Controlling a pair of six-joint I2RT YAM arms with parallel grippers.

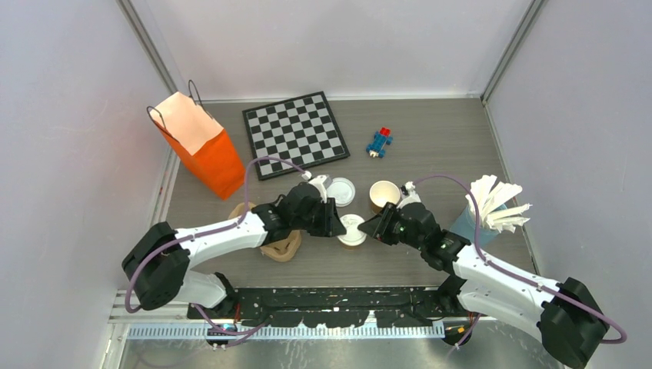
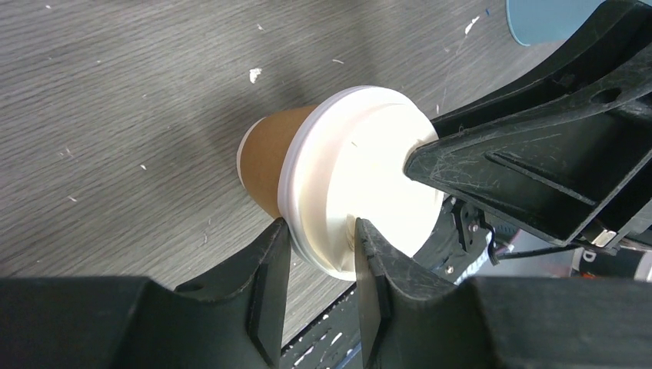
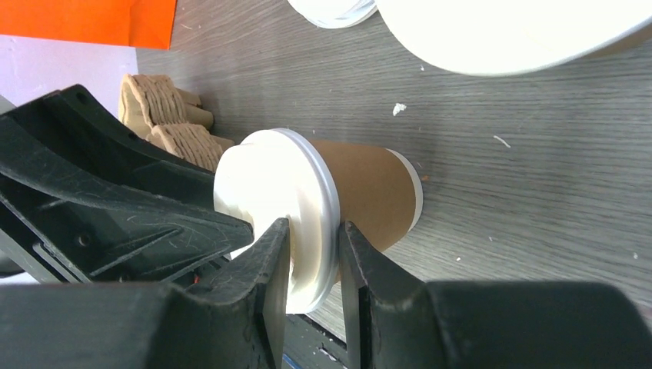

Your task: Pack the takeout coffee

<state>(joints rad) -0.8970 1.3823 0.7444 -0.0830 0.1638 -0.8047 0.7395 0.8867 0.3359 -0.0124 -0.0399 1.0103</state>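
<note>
One takeout coffee (image 1: 353,230) stands on the table between my two arms, a brown paper cup (image 2: 269,157) with a white lid (image 2: 361,177). My left gripper (image 2: 319,247) is part open around the lid's rim, one finger under the rim and one on the lid's top. From the opposite side my right gripper (image 3: 314,260) pinches the same lid (image 3: 269,192) at its rim, against the cup (image 3: 369,192). A second brown cup (image 1: 384,194) stands open just behind, with a loose white lid (image 1: 340,190) to its left.
An orange paper bag (image 1: 204,146) stands open at the back left. The tan pulp tray (image 1: 281,246) lies partly under my left arm. A chessboard (image 1: 294,133) and a small toy (image 1: 379,142) sit at the back. A blue tumbler (image 1: 470,223) with white napkins is at right.
</note>
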